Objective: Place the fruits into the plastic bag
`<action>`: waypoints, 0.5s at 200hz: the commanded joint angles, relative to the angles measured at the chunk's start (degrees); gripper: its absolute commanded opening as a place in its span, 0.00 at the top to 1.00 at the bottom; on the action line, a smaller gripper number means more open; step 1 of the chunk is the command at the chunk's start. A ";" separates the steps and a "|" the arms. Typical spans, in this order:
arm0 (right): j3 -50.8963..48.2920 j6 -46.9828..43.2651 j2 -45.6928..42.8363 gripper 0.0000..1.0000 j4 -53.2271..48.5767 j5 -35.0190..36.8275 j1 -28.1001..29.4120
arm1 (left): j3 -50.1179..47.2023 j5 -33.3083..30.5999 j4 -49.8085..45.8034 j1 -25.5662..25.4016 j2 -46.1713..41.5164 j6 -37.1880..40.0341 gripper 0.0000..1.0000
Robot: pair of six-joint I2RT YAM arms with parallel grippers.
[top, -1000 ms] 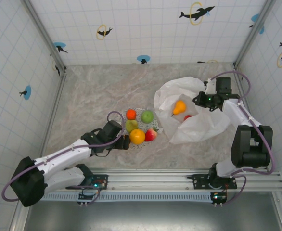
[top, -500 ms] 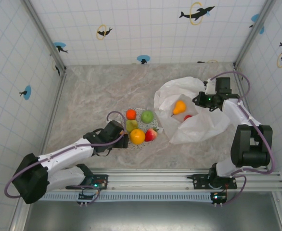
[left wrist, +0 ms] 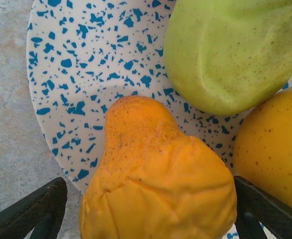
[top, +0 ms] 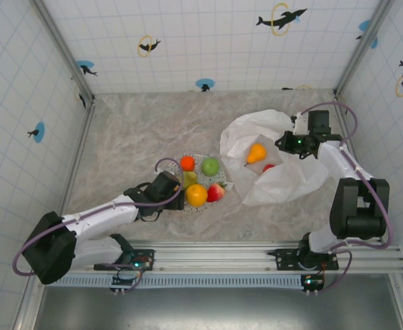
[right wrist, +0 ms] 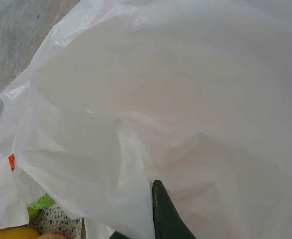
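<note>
Several fruits lie on the speckled plate (top: 203, 159): an orange fruit (top: 197, 195), a red-and-yellow one (top: 216, 192), a green pear-like one (top: 188, 179), a green apple (top: 210, 166) and a small orange (top: 187, 163). My left gripper (top: 179, 197) is open at the plate's near edge. In the left wrist view its fingers flank the orange fruit (left wrist: 156, 184), with a gap at the left finger (left wrist: 36, 209). The plastic bag (top: 284, 179) lies open at the right with a yellow pear (top: 256, 153) and a red fruit (top: 268, 167) inside. My right gripper (top: 287, 143) is shut on the bag's rim (right wrist: 136, 149).
The plate (left wrist: 86, 64) sits on marbled table top (top: 133, 137). A green fruit (left wrist: 230, 55) and a yellow-orange fruit (left wrist: 273, 149) crowd the right side of the left gripper. Tiled walls enclose the table on three sides.
My left gripper has come down a little, closer around the orange fruit on the plate. The right arm and the bag have not moved.
</note>
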 commanded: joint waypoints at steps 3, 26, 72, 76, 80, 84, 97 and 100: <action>-0.75 -0.71 0.36 1.00 0.91 -0.40 -0.06 | -0.17 -1.49 1.47 0.06 1.03 1.43 0.16; -0.69 -0.82 0.39 1.00 0.92 -0.40 -0.10 | 0.08 -1.62 1.84 0.06 1.86 1.45 0.17; -0.90 -0.81 0.38 1.00 0.80 -0.49 -0.03 | -0.49 -2.11 2.75 0.10 1.98 1.53 0.23; -0.89 -0.81 0.38 1.00 0.80 -0.49 -0.10 | -0.57 -2.15 2.84 0.11 1.97 1.57 0.23; -0.97 -0.84 0.41 1.00 0.89 -0.57 -0.06 | -0.60 -2.29 2.91 0.06 2.04 1.67 0.23; -1.04 -0.80 0.41 1.00 0.90 -0.58 -0.14 | -0.63 -2.47 2.92 0.06 2.10 1.70 0.24; -1.06 -0.89 0.38 1.00 1.01 -0.67 -0.10 | -0.85 -2.81 3.05 0.11 2.43 1.68 0.25; -0.98 -0.89 0.38 1.00 1.04 -0.67 -0.10 | -0.80 -2.81 3.02 0.13 2.41 1.70 0.26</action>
